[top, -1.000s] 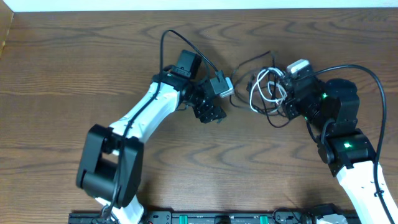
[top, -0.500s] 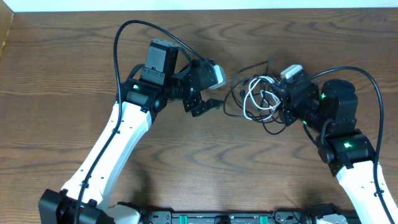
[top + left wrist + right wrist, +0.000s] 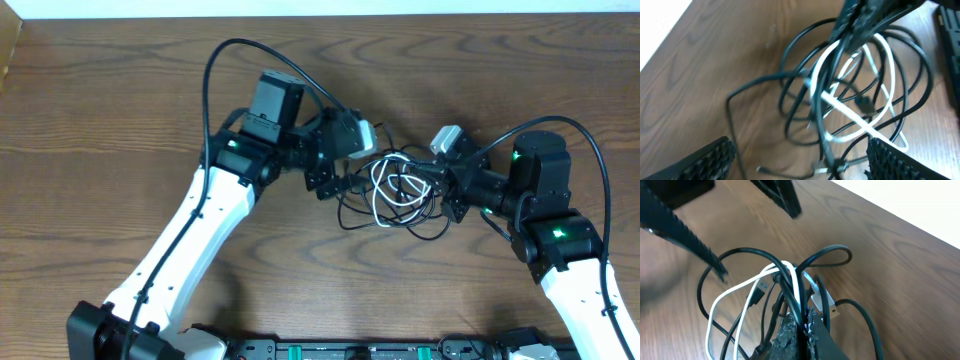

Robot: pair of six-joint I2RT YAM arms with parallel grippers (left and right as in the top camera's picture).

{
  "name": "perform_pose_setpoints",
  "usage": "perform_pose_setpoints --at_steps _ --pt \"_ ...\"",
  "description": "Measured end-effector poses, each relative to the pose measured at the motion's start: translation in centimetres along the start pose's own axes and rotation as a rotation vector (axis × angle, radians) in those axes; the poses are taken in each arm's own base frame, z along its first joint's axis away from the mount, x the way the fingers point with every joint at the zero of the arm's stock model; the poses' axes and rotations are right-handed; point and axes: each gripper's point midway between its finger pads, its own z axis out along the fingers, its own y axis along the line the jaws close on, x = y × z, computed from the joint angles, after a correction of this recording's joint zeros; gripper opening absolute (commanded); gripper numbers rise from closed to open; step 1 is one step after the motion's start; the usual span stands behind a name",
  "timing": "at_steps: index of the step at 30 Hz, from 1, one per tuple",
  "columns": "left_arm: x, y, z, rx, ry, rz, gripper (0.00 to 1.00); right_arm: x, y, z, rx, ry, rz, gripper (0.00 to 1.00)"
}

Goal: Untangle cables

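Black cords (image 3: 790,292) and the white cord (image 3: 845,107) sit in one knot mid-bench, nearer the far edge. The right gripper (image 3: 447,193) has dragged it leftward and the left gripper (image 3: 345,184) has risen at its left side, so a two-handed pull looks set up. Left jaws wide, gripping nothing; right clamped on several strands

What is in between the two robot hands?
The tangled cables, black and white, lie between the open left gripper and the right gripper pinching them, seen from overhead.
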Motion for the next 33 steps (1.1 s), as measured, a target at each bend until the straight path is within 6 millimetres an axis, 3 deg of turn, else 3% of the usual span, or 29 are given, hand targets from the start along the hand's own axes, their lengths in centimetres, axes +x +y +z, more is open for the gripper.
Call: perform_pose_setpoints --at_steps 9,33 --pt "-1.4 -2.7 1.6 0.071 -0.007 0.051 0.85 -0.2 0.6 0.0 -0.036 -0.015 -0.012 0.01" --pt "-0.2 -3.0 2.5 0.105 0.027 0.014 0.84 -0.7 0.9 0.0 -0.053 -0.035 -0.020 0.01"
